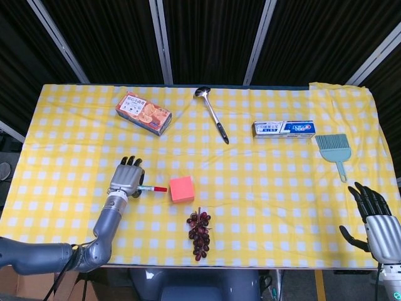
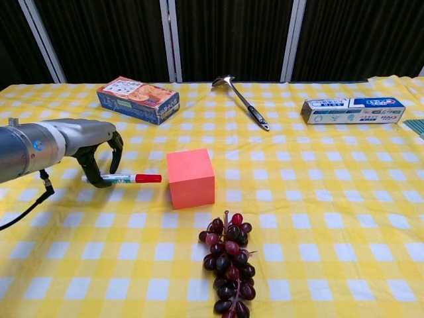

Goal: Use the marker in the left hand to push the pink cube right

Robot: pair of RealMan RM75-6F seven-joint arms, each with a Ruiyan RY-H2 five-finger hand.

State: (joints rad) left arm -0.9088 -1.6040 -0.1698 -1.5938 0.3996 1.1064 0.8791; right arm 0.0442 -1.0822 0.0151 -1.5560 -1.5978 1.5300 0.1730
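Chest view: my left hand (image 2: 93,149) has its fingers (image 2: 116,147) clamped on the marker (image 2: 126,177), red cap pointing at the pink cube (image 2: 191,177), tip just short of its left face. Grapes (image 2: 228,262) lie near the cube's front; checked counter (image 2: 318,199) rightward is open. Right hand (image 1: 374,219) fingers are spread, holding nothing.

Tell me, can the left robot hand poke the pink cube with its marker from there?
Probably yes. The left robot hand holds the marker with its red tip aimed at the pink cube, only bare cloth between.
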